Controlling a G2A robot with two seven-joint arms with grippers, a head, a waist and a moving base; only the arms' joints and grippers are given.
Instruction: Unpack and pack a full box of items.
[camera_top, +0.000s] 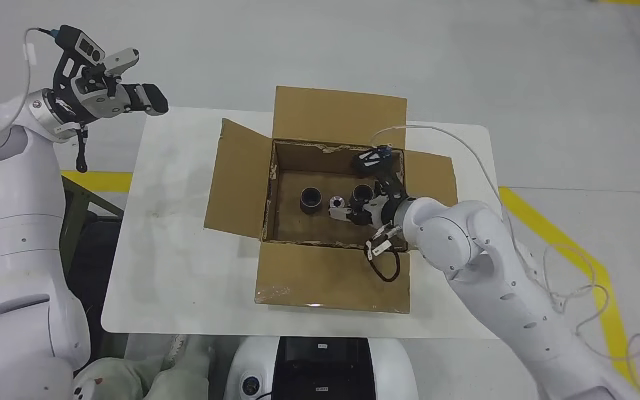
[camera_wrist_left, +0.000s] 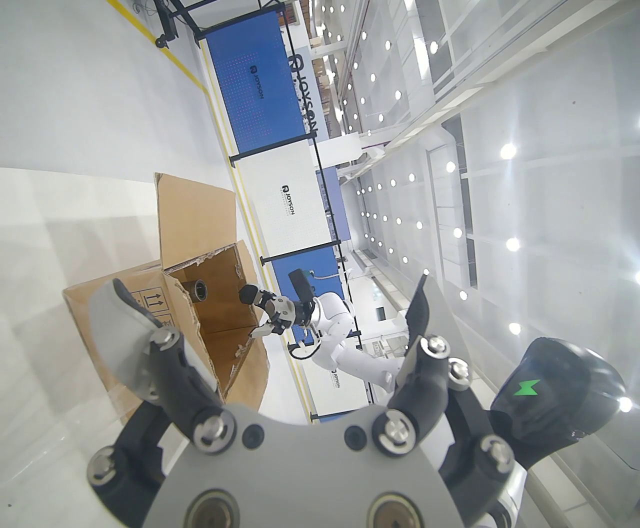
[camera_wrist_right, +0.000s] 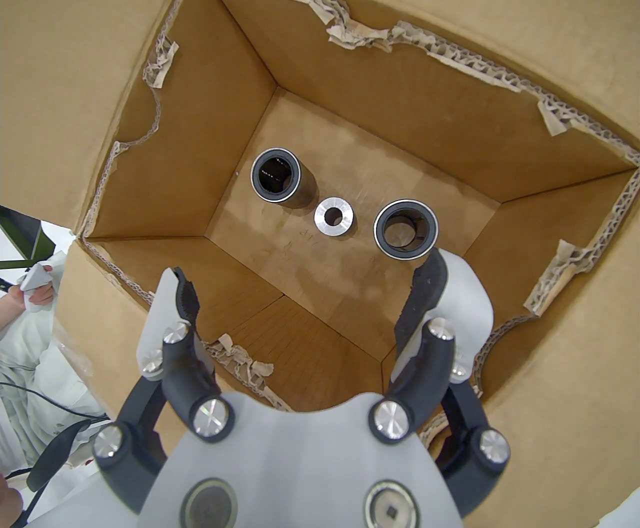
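An open cardboard box stands in the middle of the white table. On its floor are two dark upright cylinders with a small silver ring between them. My right gripper hangs open above the box floor, empty, one fingertip just short of the nearer cylinder. From above, that gripper is inside the box at its right side, beside the cylinder. My left gripper is open and empty, held high off the table's far left corner, facing the box.
The box flaps are folded outward on all sides, with torn edges. Bare table lies left of the box. A white cable loops from the right arm over the table's far right part.
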